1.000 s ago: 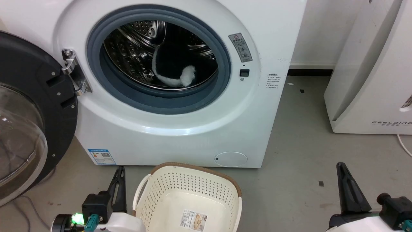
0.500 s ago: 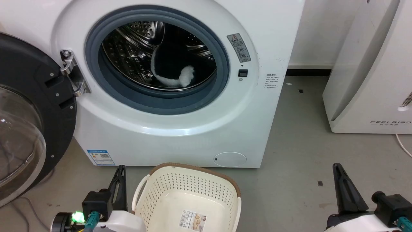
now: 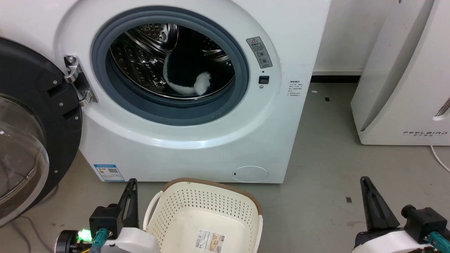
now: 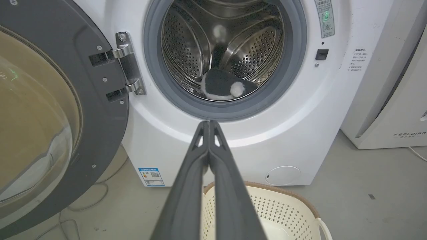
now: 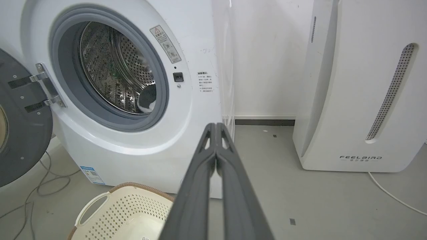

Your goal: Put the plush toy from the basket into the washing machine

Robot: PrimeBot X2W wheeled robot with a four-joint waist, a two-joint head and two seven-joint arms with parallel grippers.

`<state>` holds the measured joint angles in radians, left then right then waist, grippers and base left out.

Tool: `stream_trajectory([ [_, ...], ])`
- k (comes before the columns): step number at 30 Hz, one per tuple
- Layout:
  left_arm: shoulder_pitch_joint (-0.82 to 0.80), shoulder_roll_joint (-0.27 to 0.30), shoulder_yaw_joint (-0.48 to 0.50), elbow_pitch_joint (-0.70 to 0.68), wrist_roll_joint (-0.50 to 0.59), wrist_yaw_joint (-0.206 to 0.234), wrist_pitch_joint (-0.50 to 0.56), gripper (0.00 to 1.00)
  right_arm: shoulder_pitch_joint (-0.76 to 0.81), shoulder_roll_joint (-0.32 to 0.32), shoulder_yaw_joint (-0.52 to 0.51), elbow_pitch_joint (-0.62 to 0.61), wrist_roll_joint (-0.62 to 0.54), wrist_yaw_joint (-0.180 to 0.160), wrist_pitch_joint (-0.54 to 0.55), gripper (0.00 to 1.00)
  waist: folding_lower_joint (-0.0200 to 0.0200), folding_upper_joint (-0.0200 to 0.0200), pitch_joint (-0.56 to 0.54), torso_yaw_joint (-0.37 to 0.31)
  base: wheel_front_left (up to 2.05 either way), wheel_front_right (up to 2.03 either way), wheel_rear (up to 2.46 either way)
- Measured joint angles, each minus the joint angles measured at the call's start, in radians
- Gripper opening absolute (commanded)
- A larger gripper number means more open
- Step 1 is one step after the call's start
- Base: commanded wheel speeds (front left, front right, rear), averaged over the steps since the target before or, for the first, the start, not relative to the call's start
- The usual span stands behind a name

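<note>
In the washing machine (image 3: 182, 140), the plush toy (image 3: 186, 75) melts its black fur into shadow.
The basket (image 3: 197, 202) is cut off, its sticker (image 3: 210, 241) unreadable; the appliance (image 3: 404, 88) reads FEELBIRD; left gripper (image 4: 209, 123) and right gripper (image 5: 216, 125) pinched together, empty.

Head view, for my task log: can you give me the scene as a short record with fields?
plush toy: lying in the drum of the washing machine
door: open, swung to the left
basket: on the floor before the machine, no toy inside
left gripper: shut, left of the basket, holding nothing
right gripper: shut, right of the basket, holding nothing
</note>
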<state>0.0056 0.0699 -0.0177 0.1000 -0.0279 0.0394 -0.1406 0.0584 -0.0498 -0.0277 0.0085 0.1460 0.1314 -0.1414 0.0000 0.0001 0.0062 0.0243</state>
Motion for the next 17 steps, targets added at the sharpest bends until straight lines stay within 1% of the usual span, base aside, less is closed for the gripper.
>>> stream_trajectory([
  [5, 0.0, -0.001, 0.001, -0.007, 0.001, -0.007, 0.01, 0.0, -0.003, 0.0, 0.001, 0.0, -0.008, 0.0, 0.009, 0.0, 0.0, 0.0, -0.001, -0.002, 0.0, 0.0, 0.0],
  [17, 0.0, -0.005, 0.003, -0.024, 0.002, -0.009, 0.037, 0.0, -0.009, 0.0, 0.006, -0.001, -0.036, 0.0, 0.036, 0.0, 0.0, 0.0, -0.002, -0.006, 0.0, 0.0, 0.0],
])
